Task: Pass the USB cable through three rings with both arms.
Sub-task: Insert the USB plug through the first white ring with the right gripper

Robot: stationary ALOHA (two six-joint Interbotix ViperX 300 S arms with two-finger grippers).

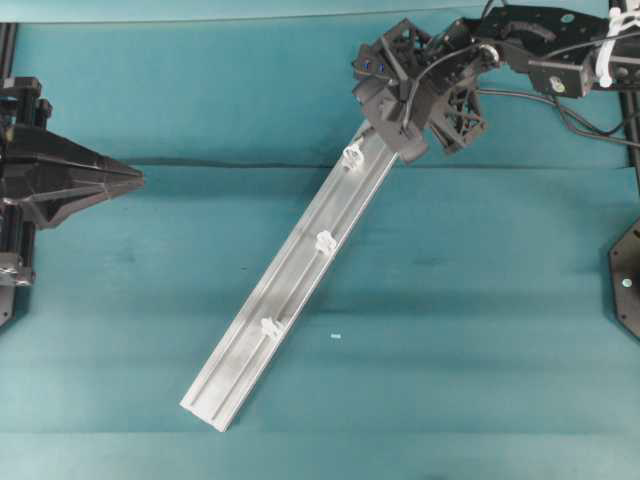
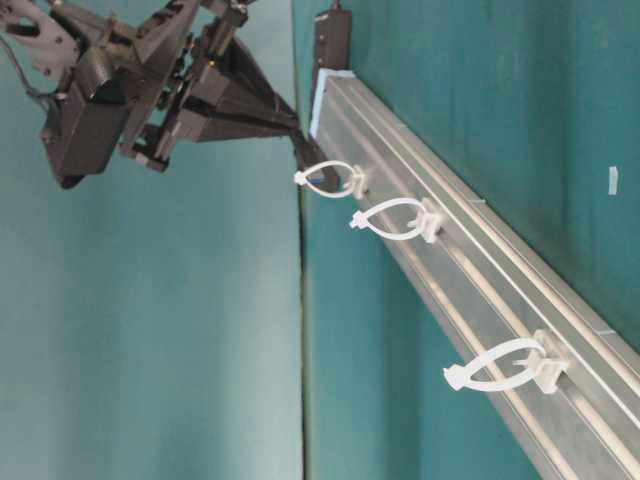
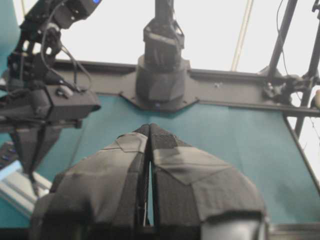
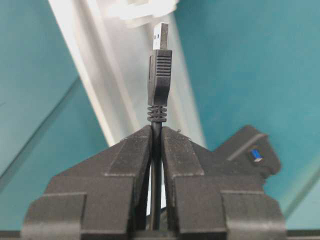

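My right gripper (image 4: 157, 129) is shut on the dark USB cable (image 4: 157, 175), just behind its plug (image 4: 160, 65). The metal tip points at the nearest ring (image 4: 142, 10), which is blurred at the top edge. I cannot tell if the tip has entered it. From above, the right gripper (image 1: 385, 125) hovers over the upper end of the silver rail (image 1: 290, 300). Three white rings (image 1: 351, 155) (image 1: 325, 241) (image 1: 270, 326) stand along the rail, seen as open loops (image 2: 330, 178) (image 2: 395, 220) (image 2: 500, 365) from table level. The left gripper (image 1: 135, 180) (image 3: 149, 127) rests shut and empty at the far left.
A black USB hub (image 4: 250, 150) with a blue port lies beside the rail's upper end, close to my right gripper. The rail lies diagonally across the teal cloth (image 1: 480, 320). A small white scrap (image 1: 336, 338) lies right of the rail.
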